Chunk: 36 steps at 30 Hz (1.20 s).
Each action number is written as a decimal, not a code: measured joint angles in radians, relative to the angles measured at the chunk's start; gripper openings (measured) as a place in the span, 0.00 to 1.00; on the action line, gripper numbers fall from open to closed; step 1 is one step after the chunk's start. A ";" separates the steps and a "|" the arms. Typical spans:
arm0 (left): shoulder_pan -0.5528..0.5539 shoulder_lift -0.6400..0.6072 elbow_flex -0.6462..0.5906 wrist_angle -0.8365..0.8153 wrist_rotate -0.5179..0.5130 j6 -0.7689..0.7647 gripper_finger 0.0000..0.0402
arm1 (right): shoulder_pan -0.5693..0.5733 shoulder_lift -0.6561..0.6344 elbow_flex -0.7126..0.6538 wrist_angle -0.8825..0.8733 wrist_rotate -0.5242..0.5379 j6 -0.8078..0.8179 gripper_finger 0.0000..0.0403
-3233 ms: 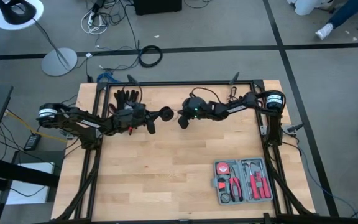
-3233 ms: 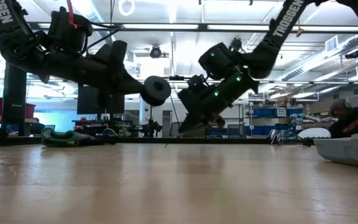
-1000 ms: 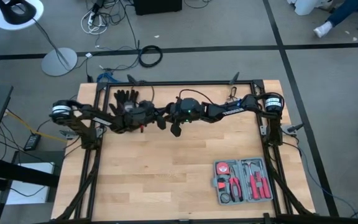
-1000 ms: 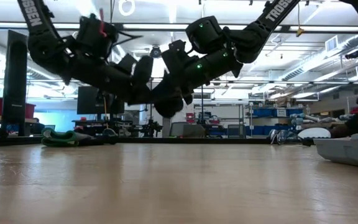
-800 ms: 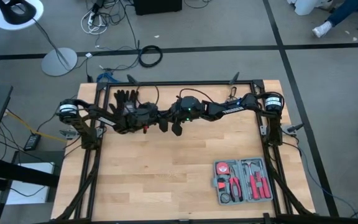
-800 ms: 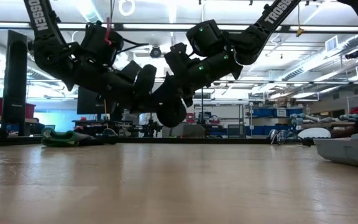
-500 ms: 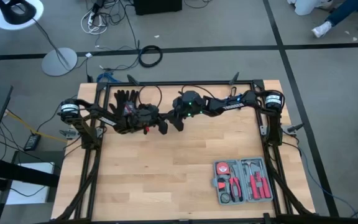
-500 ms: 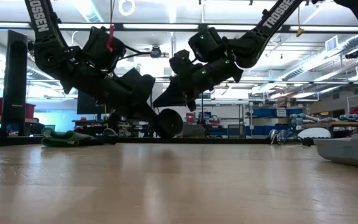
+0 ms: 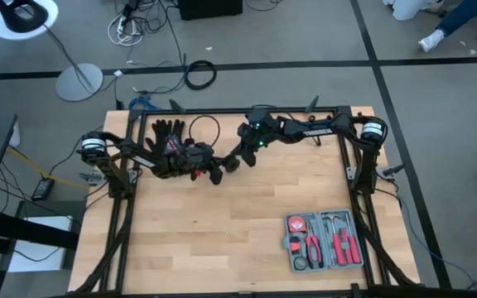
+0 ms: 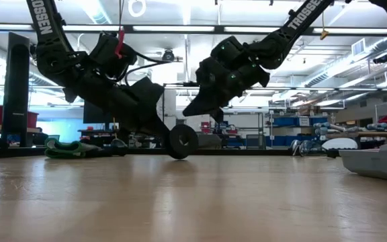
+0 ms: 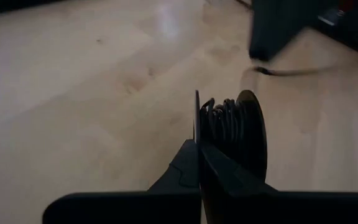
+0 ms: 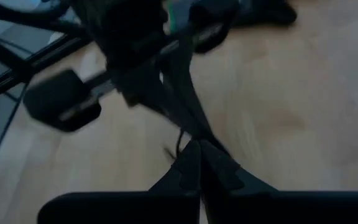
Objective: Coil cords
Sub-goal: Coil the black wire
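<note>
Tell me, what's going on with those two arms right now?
Left gripper shut on disc, low over table. Right gripper shut, pinching wire. Nothing blocking.

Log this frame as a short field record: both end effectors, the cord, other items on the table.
left end effector: shut on the cord spool, low over the table's back half
cord spool: round black disc with thin black wire wound on it, edge at the tabletop in the low view
arm's own cable: loop arcing behind the left arm
right end effector: shut, raised just right of the spool; a thin wire shows at its fingertips
glove: black, back left
tool kit: open, front right
</note>
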 joint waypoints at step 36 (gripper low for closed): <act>0.049 -0.006 0.000 -0.034 0.328 0.033 0.00 | -0.009 -0.373 -0.422 0.021 0.322 -0.311 0.01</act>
